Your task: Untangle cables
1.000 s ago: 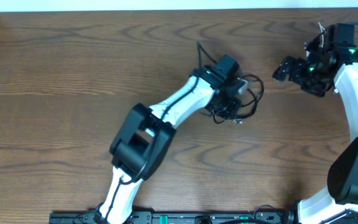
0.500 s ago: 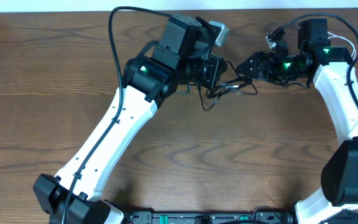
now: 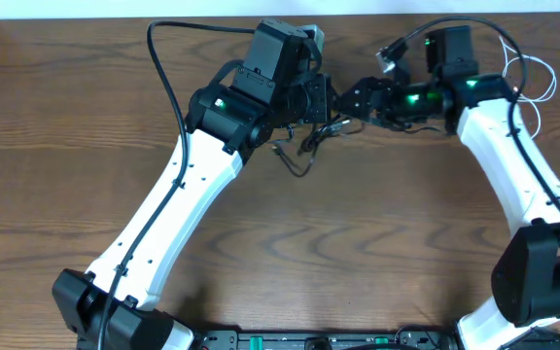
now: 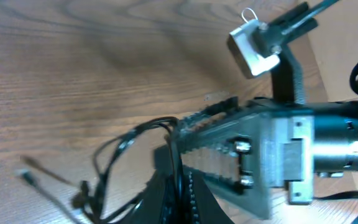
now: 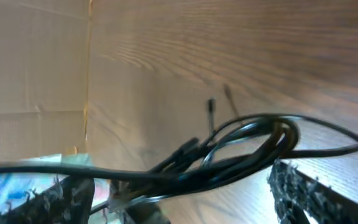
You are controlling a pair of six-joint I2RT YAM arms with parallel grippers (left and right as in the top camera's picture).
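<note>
The cables (image 3: 301,154) are a small black tangle hanging between my two grippers near the table's back centre, with loops dangling above the wood. My left gripper (image 3: 321,105) is shut on black strands (image 4: 114,163) of the bundle. A loose plug end (image 4: 27,177) lies at the left of the left wrist view. My right gripper (image 3: 360,97) is open just right of the left one, its fingers (image 5: 179,182) wide apart with the bundle (image 5: 241,146) running across between them. The white cord lies apart from the bundle, at the table's back right.
The wooden table (image 3: 86,146) stretches to the left and front. Thick black arm wiring (image 3: 163,68) arches over the left arm. Thin pale wires (image 3: 538,80) loop beside the right arm. A cardboard edge (image 5: 36,74) stands at the back.
The left gripper has carried the bundle up and toward the back of the table. The right gripper has come in from the right and now straddles the bundle close to the left gripper.
</note>
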